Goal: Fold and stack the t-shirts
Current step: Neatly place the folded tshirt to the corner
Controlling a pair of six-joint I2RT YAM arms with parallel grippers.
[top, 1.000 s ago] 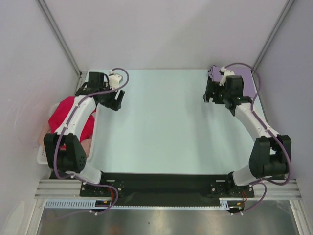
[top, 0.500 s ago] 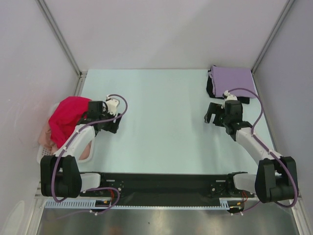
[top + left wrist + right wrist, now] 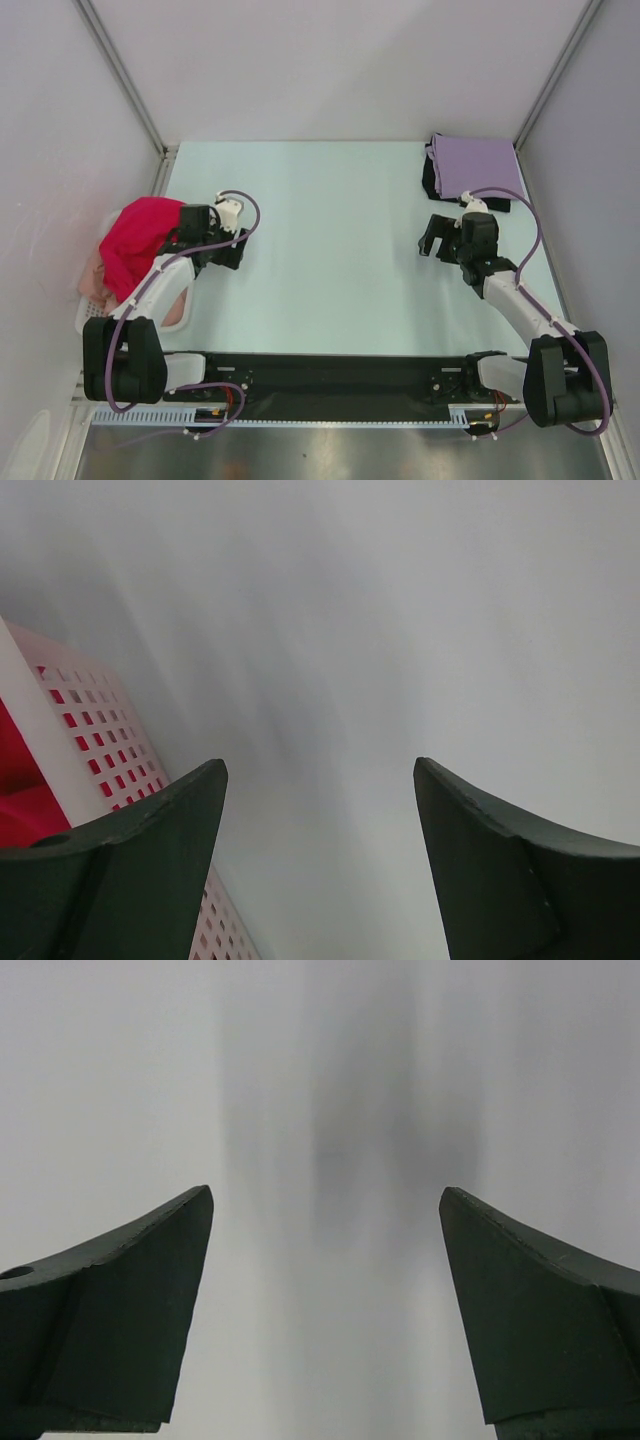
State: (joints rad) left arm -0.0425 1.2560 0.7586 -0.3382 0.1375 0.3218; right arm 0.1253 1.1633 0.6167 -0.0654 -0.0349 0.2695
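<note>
The pale table [image 3: 330, 250] takes up most of the top view, and a broad stretch of its surface shows between the two arms. A white plastic basket [image 3: 85, 318] sits on the table, at its left edge. It is heaped with the magenta-red t-shirt [image 3: 140, 235], and the peach-pink t-shirt [image 3: 93, 272] shows beneath that. The lavender t-shirt [image 3: 475, 160] lies folded flat in the table's far right corner. It sits on the black t-shirt [image 3: 428, 180], which shows along its left and near edges. The left pincer [image 3: 320, 780] hangs over the table's left side beside the basket wall, jaws apart and holding nothing. The right pincer [image 3: 325, 1200] is over the table's right side, near the stack's near edge, spread wide with only table between its fingers.
</note>
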